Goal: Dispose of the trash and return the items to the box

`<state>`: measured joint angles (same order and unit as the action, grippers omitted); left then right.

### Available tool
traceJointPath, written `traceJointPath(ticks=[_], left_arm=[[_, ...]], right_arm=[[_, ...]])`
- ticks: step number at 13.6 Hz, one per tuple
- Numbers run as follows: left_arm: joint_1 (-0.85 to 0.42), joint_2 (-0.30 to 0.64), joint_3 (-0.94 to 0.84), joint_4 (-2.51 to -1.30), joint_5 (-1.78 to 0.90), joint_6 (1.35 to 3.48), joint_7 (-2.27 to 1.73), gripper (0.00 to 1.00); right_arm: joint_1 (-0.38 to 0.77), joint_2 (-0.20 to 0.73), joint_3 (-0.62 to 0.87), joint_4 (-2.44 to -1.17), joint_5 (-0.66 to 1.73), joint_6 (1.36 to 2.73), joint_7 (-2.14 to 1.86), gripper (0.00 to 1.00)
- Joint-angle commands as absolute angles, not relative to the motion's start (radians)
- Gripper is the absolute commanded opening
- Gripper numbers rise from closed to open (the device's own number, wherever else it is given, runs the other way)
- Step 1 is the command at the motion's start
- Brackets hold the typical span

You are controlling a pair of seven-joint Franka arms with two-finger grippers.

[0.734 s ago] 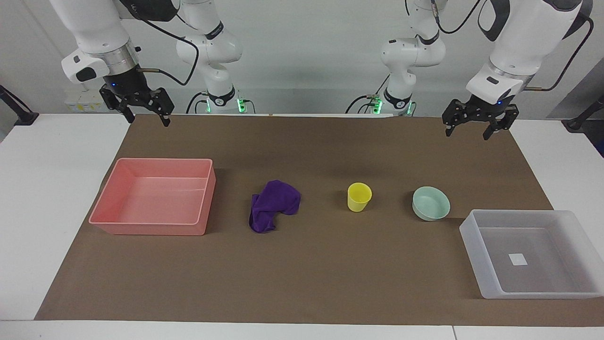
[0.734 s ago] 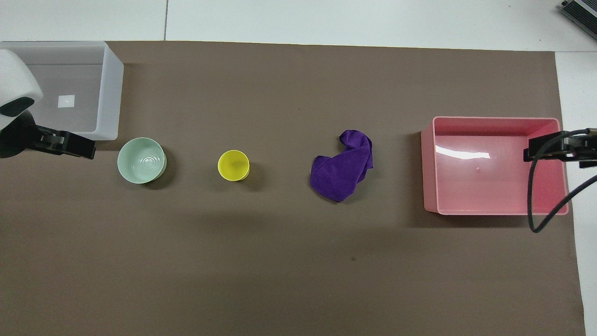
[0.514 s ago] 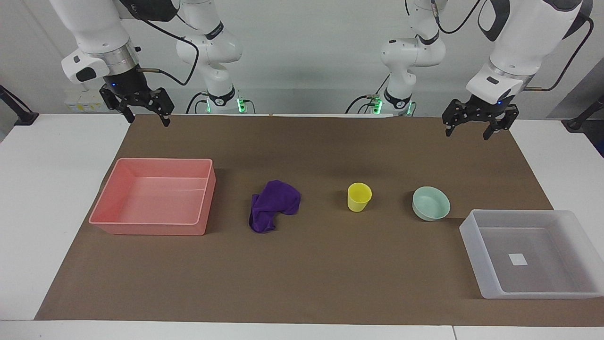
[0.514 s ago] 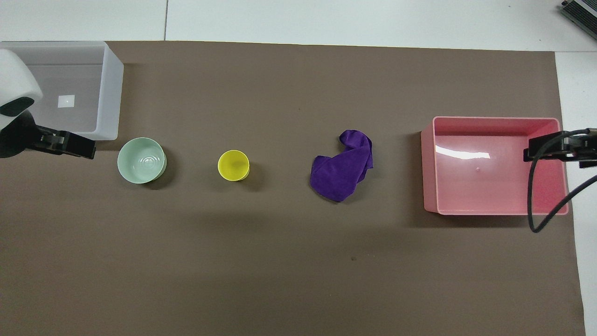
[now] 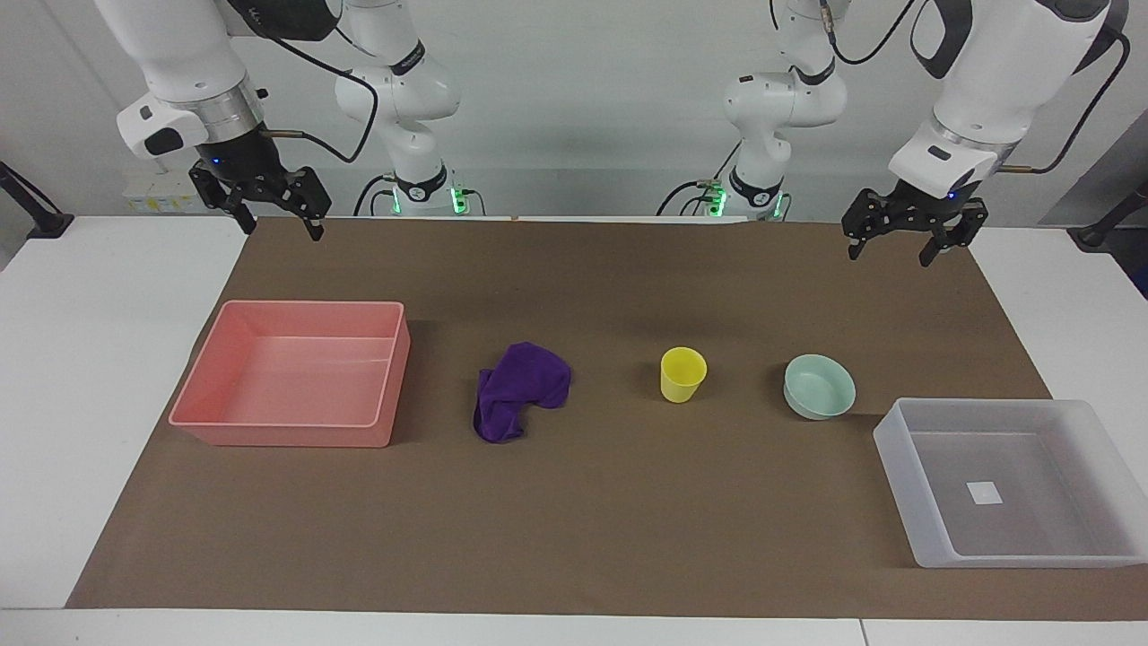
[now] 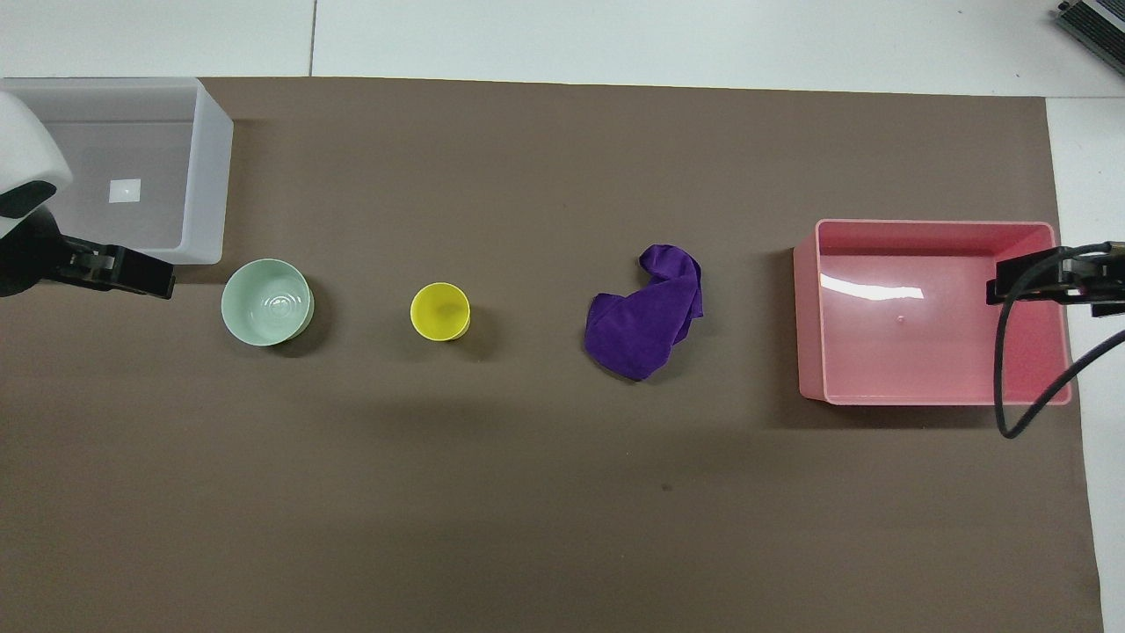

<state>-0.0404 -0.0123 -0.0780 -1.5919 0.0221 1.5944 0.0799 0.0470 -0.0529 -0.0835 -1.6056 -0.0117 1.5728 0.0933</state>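
A small yellow cup (image 5: 682, 374) (image 6: 439, 311) stands mid-table between a crumpled purple cloth (image 5: 520, 390) (image 6: 649, 310), the trash, and a mint-green bowl (image 5: 819, 387) (image 6: 266, 301). The frosted-white box (image 5: 906, 475) (image 6: 206, 167) sits at the left arm's end, beside the bowl and a little farther from the robots. It holds only a white label. My left gripper (image 5: 888, 256) (image 6: 132, 277) hangs open and empty over the mat at that end. My right gripper (image 5: 281, 231) (image 6: 1037, 281) hangs open and empty above the pink bin at the right arm's end.
A pink bin (image 5: 287, 435) (image 6: 932, 227) with nothing in it sits at the right arm's end, beside the cloth. A brown mat (image 5: 574, 538) covers most of the white table. The right arm's black cable (image 6: 1011, 387) loops over the pink bin in the overhead view.
The left gripper has shifted very slightly toward its own end of the table. Nothing else has moved.
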Motion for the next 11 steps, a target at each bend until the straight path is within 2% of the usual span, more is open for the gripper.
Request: traceJointPath(ticks=[1, 5, 11], left_arm=[[-0.018, -0.043, -0.08, -1.632, 0.011, 1.614, 0.077, 1.0], [-0.006, -0.043, -0.08, -1.634, 0.011, 1.615, 0.077, 1.0], [0.018, -0.049, -0.08, -1.635, 0.014, 1.604, 0.06, 1.0]], right_arm=[[0.041, -0.075, -0.078, -1.647, 0.027, 1.6, 0.123, 1.0], [0.073, -0.083, -0.078, -1.698, 0.081, 1.696, 0.152, 1.0], [0.132, -0.06, -0.074, -1.836, 0.081, 1.977, 0.152, 1.0]])
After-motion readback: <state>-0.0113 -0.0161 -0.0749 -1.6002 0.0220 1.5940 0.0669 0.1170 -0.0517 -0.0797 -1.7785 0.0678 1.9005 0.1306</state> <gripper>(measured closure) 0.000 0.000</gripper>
